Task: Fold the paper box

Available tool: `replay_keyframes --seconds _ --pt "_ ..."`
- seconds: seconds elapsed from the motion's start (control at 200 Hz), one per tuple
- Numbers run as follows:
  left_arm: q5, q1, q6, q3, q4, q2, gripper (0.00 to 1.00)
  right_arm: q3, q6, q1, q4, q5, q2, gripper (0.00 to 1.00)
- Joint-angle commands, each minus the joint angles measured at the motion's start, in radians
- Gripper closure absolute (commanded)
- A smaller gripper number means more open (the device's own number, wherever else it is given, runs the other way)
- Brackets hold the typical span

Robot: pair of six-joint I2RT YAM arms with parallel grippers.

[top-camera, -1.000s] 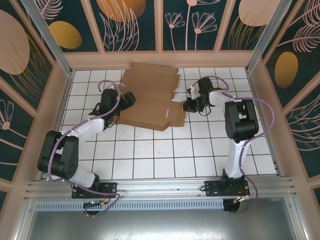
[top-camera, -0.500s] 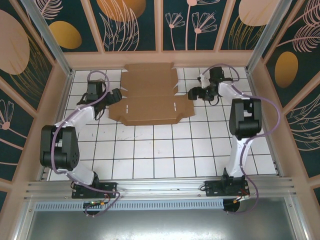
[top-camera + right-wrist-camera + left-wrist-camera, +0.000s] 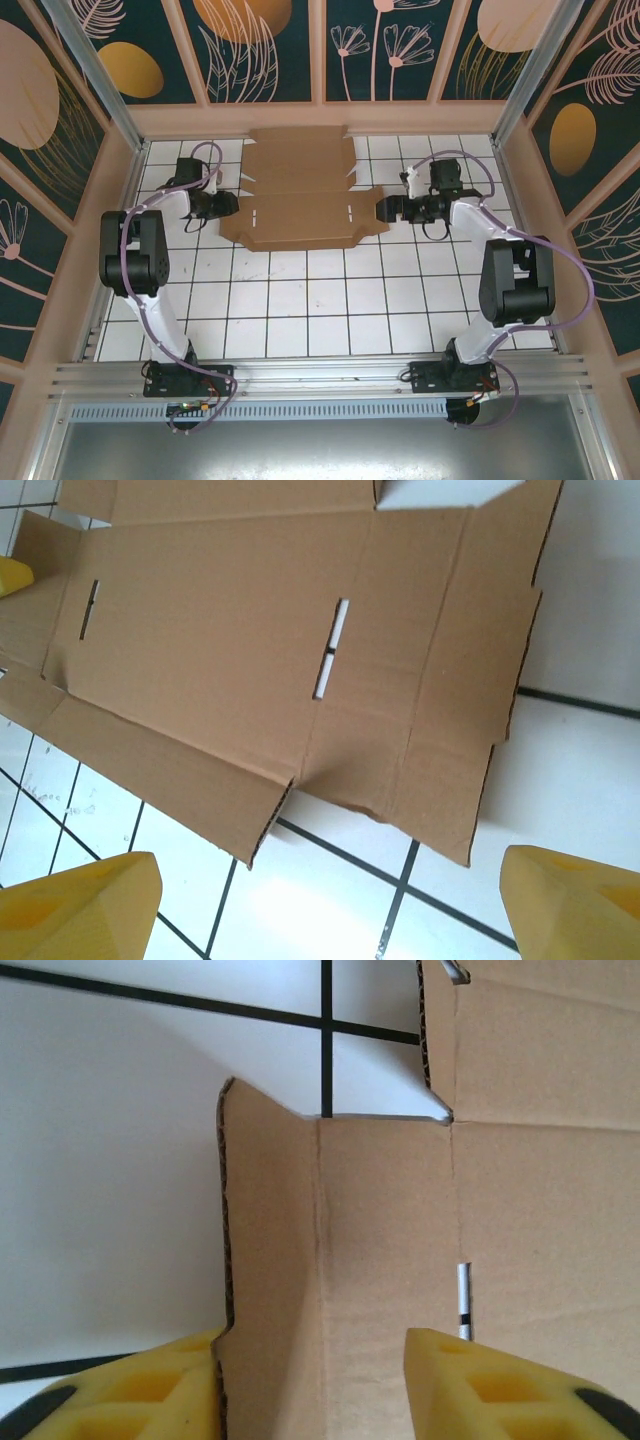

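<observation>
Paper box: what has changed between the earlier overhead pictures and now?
The paper box turned from skewed to square with the tiles and shifted toward the far wall. The right gripper opened and now stands just off its right edge. The left gripper moved left, and its jaws now stand astride the left flap. The box remains unfolded on the table.

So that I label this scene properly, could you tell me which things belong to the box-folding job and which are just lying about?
Job: paper box, left gripper, right gripper.
Not the job: tiled table, patterned walls; both fixtures, not loose items.
</observation>
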Motion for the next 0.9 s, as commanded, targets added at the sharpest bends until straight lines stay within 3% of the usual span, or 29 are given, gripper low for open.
replay_keyframes --seconds 0.0,0.19,0.3,0.531,0.721,0.891 --pt "0.063 0.001 -0.015 -0.007 -0.002 -0.015 0.75 -0.003 0.021 0.005 0.037 -0.021 -0.028 0.12" --pt "0.008 0.002 -0.127 -0.128 0.061 -0.103 0.92 0.036 0.036 0.01 0.036 -0.018 -0.023 0.12" --pt "0.044 0.002 -0.253 -0.256 0.179 -0.188 0.96 0.038 0.088 0.014 0.078 0.023 -0.03 0.12" --pt "0.025 -0.014 -0.618 -0.601 0.504 -0.435 0.98 -0.078 0.435 0.023 0.317 0.215 -0.11 0.12" --pt "-0.085 -0.128 -0.884 -0.767 0.703 -0.537 0.98 -0.286 0.752 0.09 0.567 0.304 -0.188 0.17" --pt "-0.242 -0.278 -1.138 -0.837 0.789 -0.55 0.98 -0.395 0.976 0.264 0.661 0.471 -0.175 0.19"
